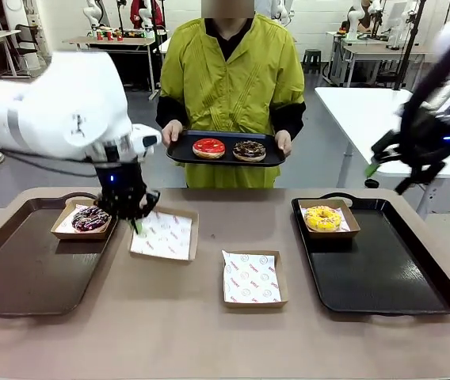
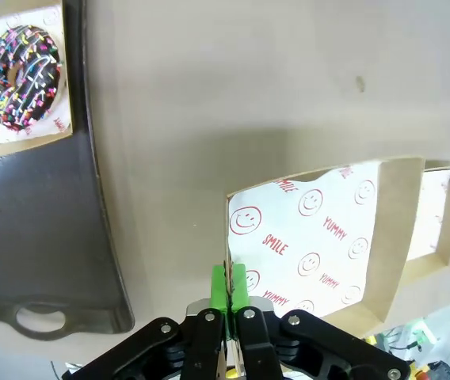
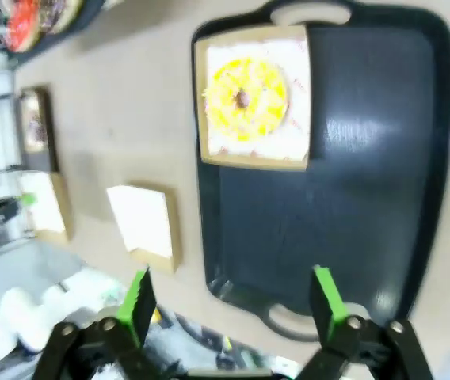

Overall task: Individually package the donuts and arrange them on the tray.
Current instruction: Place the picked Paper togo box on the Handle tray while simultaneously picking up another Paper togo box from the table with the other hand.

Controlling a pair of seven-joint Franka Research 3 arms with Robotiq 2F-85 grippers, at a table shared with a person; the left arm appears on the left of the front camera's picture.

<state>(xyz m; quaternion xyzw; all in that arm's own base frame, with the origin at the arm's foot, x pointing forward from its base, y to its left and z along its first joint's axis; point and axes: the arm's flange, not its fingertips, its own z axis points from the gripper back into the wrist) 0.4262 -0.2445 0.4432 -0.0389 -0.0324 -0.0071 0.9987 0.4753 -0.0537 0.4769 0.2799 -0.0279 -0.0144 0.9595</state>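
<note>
The left gripper [image 2: 229, 286] is above the table [image 1: 209, 340], its green pads pressed flat together on the side wall of an empty cardboard tray [image 2: 391, 229] lined with white paper printed with smiley faces. Just beside it, the dark chocolate sprinkled donut [image 1: 90, 218] sits in its own cardboard tray [image 1: 60, 229] at the far right corner of the brown serving tray [image 1: 27, 273] on the robot's left. A second empty cardboard tray [image 1: 253, 277] lies near the middle of the table, apart from both serving trays. On the robot's right, the yellow-sprinkled donut [image 1: 323, 218] rests in a cardboard tray [image 1: 350, 226] at the far left corner of the black serving tray [image 1: 383, 285]. The right gripper [image 3: 231, 285] hangs in the air above that side with its jaws spread wide and nothing between them. Across the table a person [image 1: 229, 79] holds a small black tray [image 1: 181, 150] in both hands; on it lie the red-glazed donut [image 1: 208, 147] and the chocolate drizzled donut [image 1: 249, 150], side by side and unpackaged.
</note>
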